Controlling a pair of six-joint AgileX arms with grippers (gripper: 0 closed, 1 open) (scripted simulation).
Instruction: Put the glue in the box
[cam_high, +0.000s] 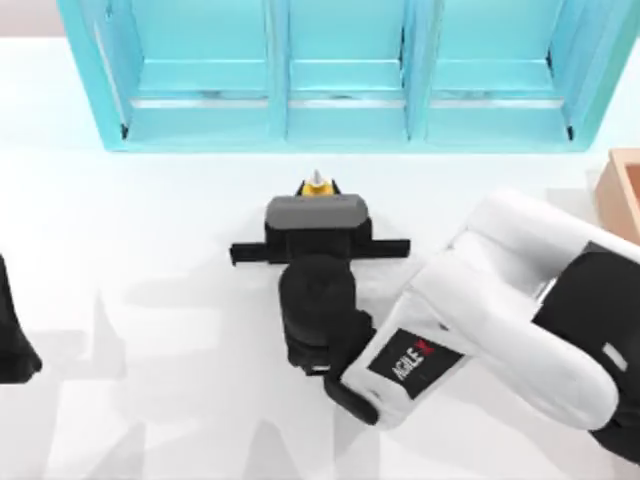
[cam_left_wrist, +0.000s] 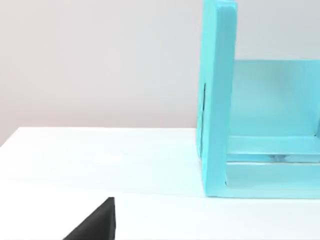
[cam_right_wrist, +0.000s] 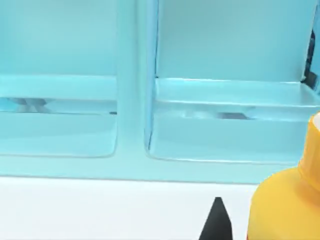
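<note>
Right gripper (cam_high: 316, 196) parked right over the glue (cam_high: 317, 183)

Can't tell if it's pinching the bottle or spread; box (cam_high: 622, 190) sits at the table's right edge, left arm idles far left.

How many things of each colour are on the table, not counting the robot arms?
Teal: 1, the shelf unit
Orange-yellow: 1, the glue
Tan: 1, the box
Total: 3

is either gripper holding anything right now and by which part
Cannot be told. The right gripper sits over the glue, hiding any grip. The left gripper waits at the table's left edge.
</note>
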